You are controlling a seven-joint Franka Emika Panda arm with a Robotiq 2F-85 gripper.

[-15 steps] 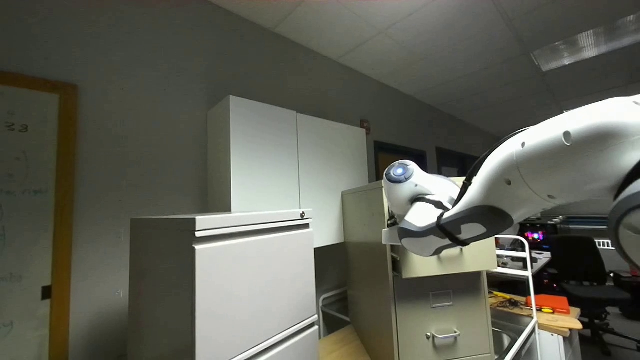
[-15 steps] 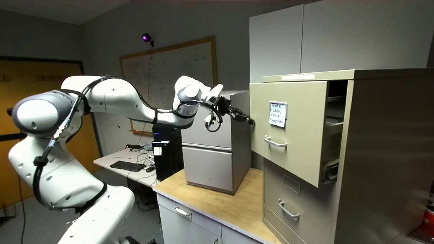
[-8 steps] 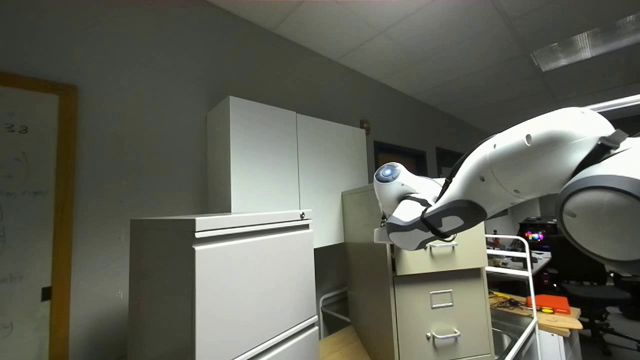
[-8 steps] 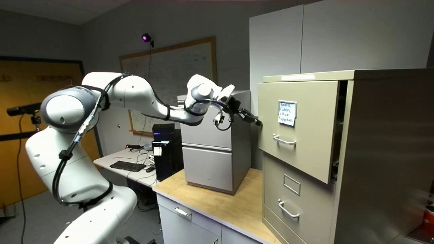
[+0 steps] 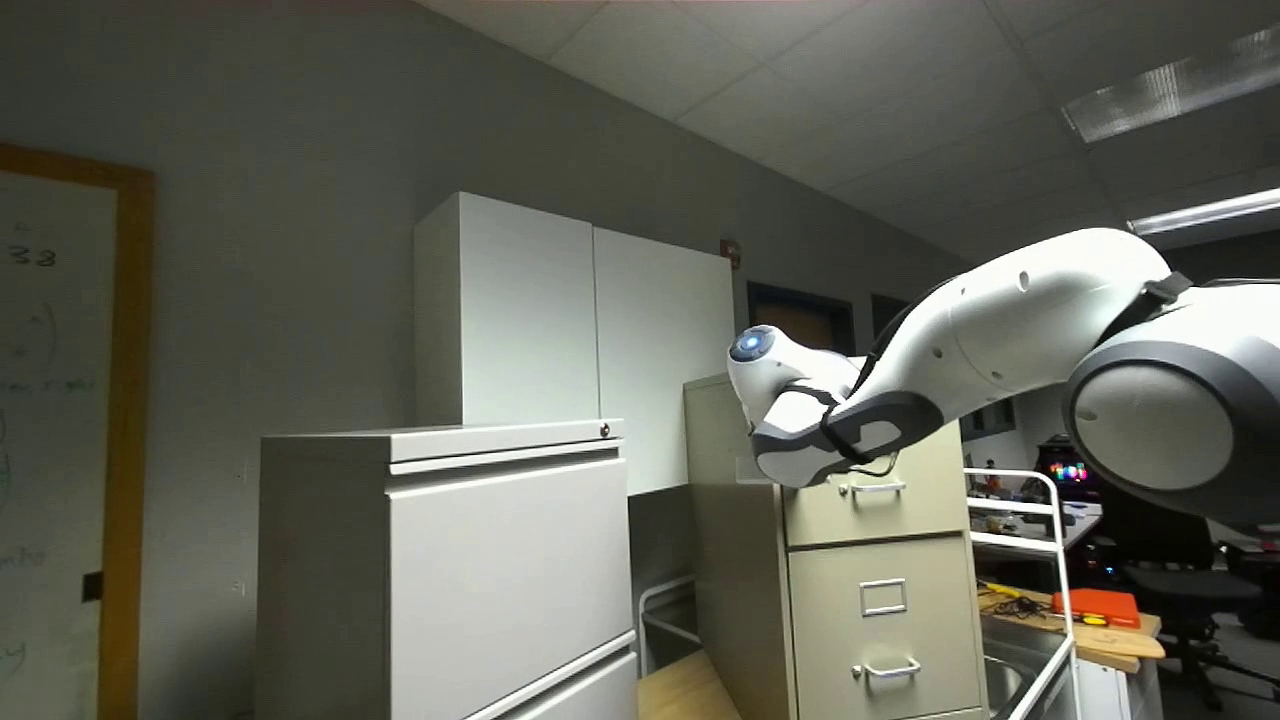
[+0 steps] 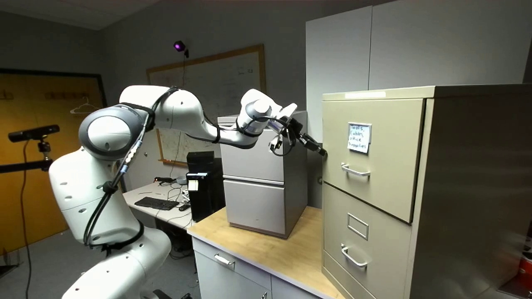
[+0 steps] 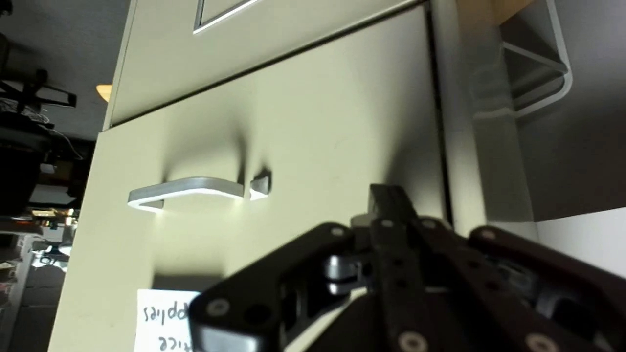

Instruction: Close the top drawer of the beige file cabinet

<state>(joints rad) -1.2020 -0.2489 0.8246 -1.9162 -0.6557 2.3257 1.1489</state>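
The beige file cabinet (image 6: 474, 187) stands in both exterior views (image 5: 735, 570). Its top drawer (image 6: 390, 145) has a silver pull and a handwritten label; it also shows in the other views (image 5: 930, 510) (image 7: 318, 122). The drawer front sits flush or nearly flush with the frame; a thin dark gap runs along its side edge. My gripper (image 6: 323, 153) is shut with nothing between the fingers. Its tips are at the drawer front near the side edge away from the pull, seemingly touching. In the wrist view, the fingertips (image 7: 389, 188) are together, beside the dark edge gap.
A pale grey cabinet (image 6: 253, 203) stands beside the file cabinet on a wooden counter (image 6: 266, 249). A white wall cupboard (image 5: 660, 350) is behind. A white cart frame (image 5: 1060, 560) stands on the file cabinet's far side. A second beige drawer (image 6: 370, 245) is below.
The top drawer has moved inward from clearly open to about flush. My shut gripper and the arm have moved toward the cabinet with it, the tips staying at the drawer front.
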